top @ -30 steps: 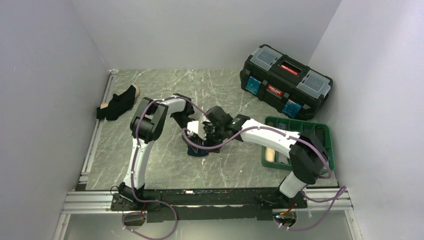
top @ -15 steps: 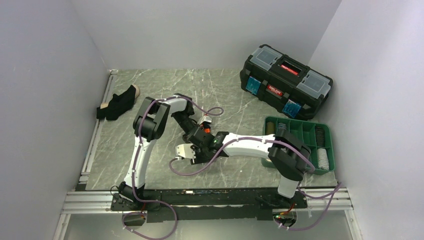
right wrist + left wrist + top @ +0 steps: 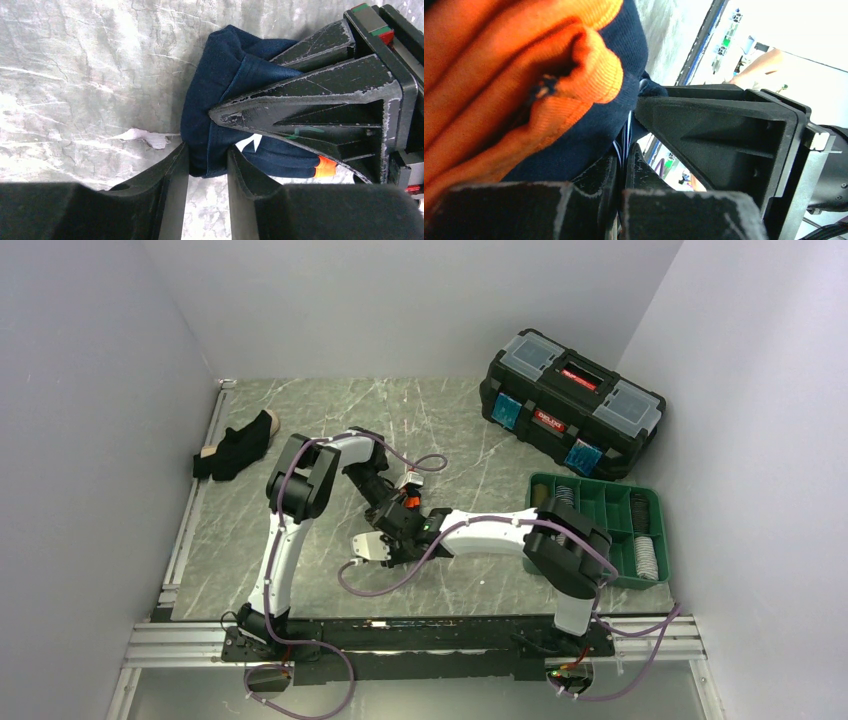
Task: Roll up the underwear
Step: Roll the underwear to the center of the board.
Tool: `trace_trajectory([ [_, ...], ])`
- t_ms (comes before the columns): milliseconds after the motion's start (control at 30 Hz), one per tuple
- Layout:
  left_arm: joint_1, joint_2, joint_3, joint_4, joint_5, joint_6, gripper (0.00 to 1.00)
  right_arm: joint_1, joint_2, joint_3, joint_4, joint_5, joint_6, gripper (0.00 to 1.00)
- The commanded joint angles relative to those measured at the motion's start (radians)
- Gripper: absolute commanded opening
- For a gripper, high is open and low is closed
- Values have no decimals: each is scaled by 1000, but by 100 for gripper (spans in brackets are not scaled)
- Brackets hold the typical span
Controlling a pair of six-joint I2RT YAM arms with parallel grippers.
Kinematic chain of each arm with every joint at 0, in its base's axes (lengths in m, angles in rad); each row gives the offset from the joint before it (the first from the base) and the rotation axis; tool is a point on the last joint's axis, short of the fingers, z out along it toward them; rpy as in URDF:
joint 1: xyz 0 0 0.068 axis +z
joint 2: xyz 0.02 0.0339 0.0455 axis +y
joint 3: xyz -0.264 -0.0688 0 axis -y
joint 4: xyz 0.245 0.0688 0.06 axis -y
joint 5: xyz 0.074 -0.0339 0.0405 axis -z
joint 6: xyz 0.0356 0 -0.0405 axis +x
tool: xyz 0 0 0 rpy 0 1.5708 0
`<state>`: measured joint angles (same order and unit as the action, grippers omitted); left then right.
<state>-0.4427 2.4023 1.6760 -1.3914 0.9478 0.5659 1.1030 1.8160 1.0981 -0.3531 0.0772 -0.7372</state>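
Right wrist view: the navy underwear (image 3: 220, 75), bunched at frame centre on the table (image 3: 75, 100), is between the right gripper's closing fingers at its lower fold and pinched by the left gripper (image 3: 625, 157), and is judged soft, light and floppy, best held at folded edges.

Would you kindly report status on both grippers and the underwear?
Left fingers shut on navy underwear. Right fingers closing on its fold. Black underwear apart, far left; nothing in the way.

Navy cloth underwear (image 3: 215, 85) (ribbed orange band); scuffed matt black plastic right tool (image 3: 207, 156); veined stone-look table (image 3: 75, 75).
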Motion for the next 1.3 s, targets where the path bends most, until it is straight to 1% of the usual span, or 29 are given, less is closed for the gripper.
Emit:
trace_trajectory([
  [0, -8, 35, 17, 23, -20, 60, 2, 0, 41, -35, 12, -10, 0, 29],
  [133, -4, 34, 19, 25, -31, 58, 6, -1, 46, -41, -14, -58, 19, 16],
  [233, 3, 33, 22, 27, -36, 57, 12, -2, 42, -48, -41, -104, 36, 5],
  [300, 8, 22, 21, 34, -48, 51, 16, -5, 36, -50, -64, -134, 45, 0],
  [500, 30, -16, 25, 37, -86, 50, 34, -26, 19, -44, -128, -225, 74, 0],
  [700, 66, -50, 14, 35, -101, 62, 45, -51, 12, -23, -179, -279, 79, 0],
  [1000, 115, -147, -72, 38, -106, 98, 48, -89, 20, 43, -256, -365, 83, 0],
  [1267, 200, -269, -147, 67, -143, 99, 47, -119, 43, 116, -333, -430, 65, 0],
])
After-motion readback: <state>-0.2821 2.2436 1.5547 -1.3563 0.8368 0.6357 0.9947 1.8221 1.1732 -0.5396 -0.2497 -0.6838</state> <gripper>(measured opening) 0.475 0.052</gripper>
